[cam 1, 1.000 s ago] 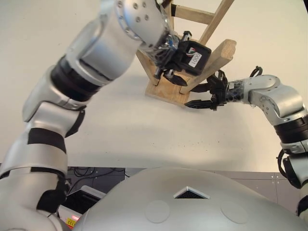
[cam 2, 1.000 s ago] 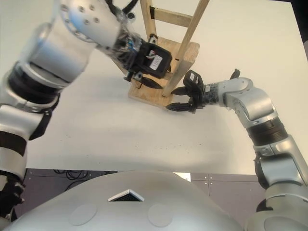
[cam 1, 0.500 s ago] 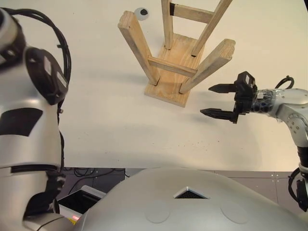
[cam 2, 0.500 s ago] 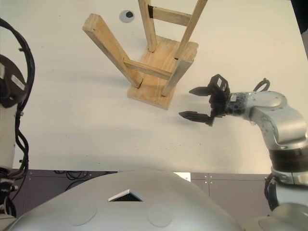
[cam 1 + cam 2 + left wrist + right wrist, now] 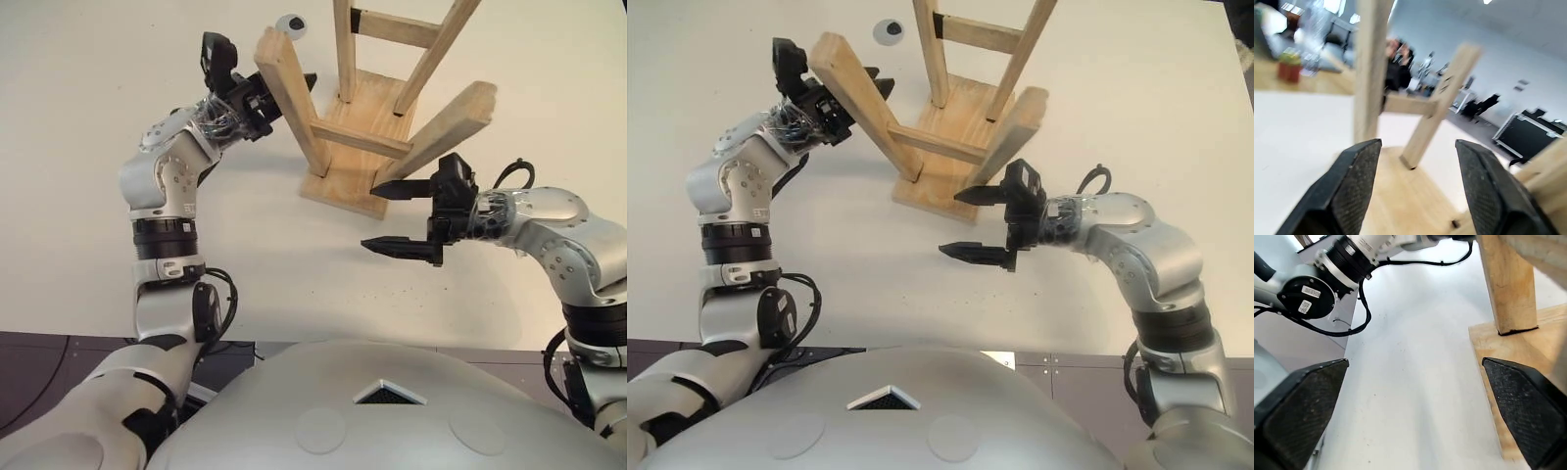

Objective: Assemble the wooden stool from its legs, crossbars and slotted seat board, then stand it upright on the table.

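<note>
White tabletop [image 5: 245,264] spreads across the head view, and the stool [image 5: 364,147] stands inverted at upper centre: seat board [image 5: 343,191] flat down, legs pointing up, a crossbar [image 5: 358,139] joining the near pair. The left claw [image 5: 265,90] is at the top of the near left leg [image 5: 294,108], at upper left, with one dark fingertip [image 5: 308,80] showing past the wood. The right claw [image 5: 392,217] hovers at centre right, spread wide, just beside the board's near corner.

Seen from the left wrist, that claw's pads [image 5: 1352,181] are apart, with the leg off to the right, outside them. I cannot tell whether they touch it.

Seen from the right wrist, both pads [image 5: 1298,406] frame bare tabletop, and the board's corner lies near one of them.

Assembly looks finished, so turning the stool over is probably what remains. Each claw should close squarely on a leg, low near the board. Both should then lift and rotate together so that no joint pulls from its slot.
</note>
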